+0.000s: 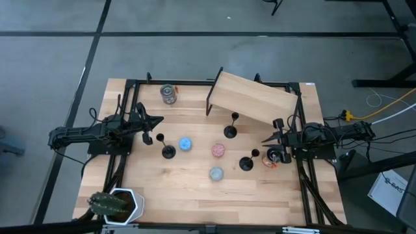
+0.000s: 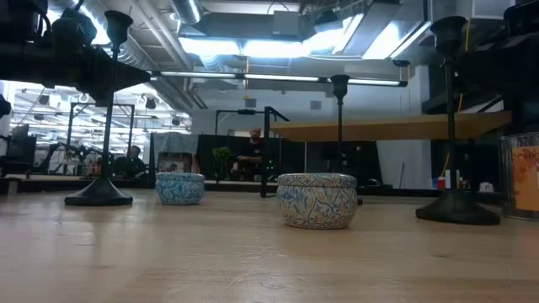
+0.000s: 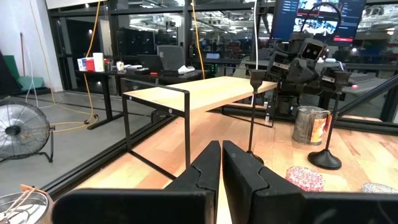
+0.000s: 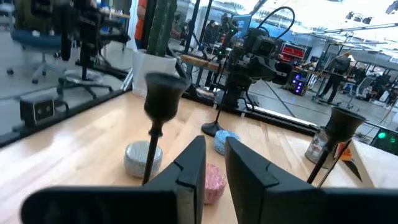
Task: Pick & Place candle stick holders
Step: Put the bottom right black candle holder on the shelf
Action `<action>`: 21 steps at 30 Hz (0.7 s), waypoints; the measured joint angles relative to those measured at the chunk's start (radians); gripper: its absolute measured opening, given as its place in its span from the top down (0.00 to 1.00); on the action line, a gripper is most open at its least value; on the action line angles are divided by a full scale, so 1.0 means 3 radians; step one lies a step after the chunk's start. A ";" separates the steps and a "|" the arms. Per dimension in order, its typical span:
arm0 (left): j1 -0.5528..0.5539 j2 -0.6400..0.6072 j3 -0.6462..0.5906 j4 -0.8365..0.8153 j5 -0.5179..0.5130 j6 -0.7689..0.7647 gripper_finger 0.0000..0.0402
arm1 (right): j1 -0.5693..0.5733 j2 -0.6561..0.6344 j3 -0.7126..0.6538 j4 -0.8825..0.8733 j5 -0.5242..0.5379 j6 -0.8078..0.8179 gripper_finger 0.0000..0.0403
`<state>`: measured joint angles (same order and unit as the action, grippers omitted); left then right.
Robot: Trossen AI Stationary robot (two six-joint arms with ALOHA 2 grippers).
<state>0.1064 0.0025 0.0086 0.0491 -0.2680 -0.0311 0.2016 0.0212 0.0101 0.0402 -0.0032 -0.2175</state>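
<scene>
A: Where do we see the candle stick holders [image 1: 168, 150]?

B: Three upright on the counter [image 1: 195, 188], mid-span, apart. Likely rigid, light, top-heavy; we'd pinch the thin stem.

A: Grippers?

B: Left gripper [image 1: 158, 120] pressed together, empty. Right gripper [image 1: 265, 140] slightly parted, holding nothing.

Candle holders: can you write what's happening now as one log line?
candle stick holders: all standing on table | left gripper: shut, empty | right gripper: slightly apart, empty

Grey floor [image 1: 195, 19] with dark seams, a fan [image 3: 25, 134] by the glass wall, bright ceiling strip lights [image 2: 244, 44] overhead.
</scene>
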 joint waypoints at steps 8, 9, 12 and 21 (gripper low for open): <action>0.0000 0.0000 0.0000 0.0001 0.0000 0.0000 0.97 | 0.0000 0.0000 0.0000 0.0507 -0.0177 0.0017 0.84; 0.0000 0.0000 -0.0001 0.0001 0.0000 0.0000 0.97 | 0.0000 0.0000 0.0000 0.0560 -0.0229 0.0018 0.84; -0.0001 0.0000 -0.0001 0.0000 0.0000 0.0000 0.98 | 0.0000 0.0000 0.0000 0.0670 -0.0340 0.0027 0.84; -0.0001 0.0000 -0.0001 0.0001 0.0000 0.0000 0.97 | 0.0000 0.0000 0.0000 0.0705 -0.0377 0.0026 0.84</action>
<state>0.1062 0.0025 0.0084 0.0494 -0.2680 -0.0311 0.2016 0.0212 0.0101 0.2516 -0.1164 -0.2096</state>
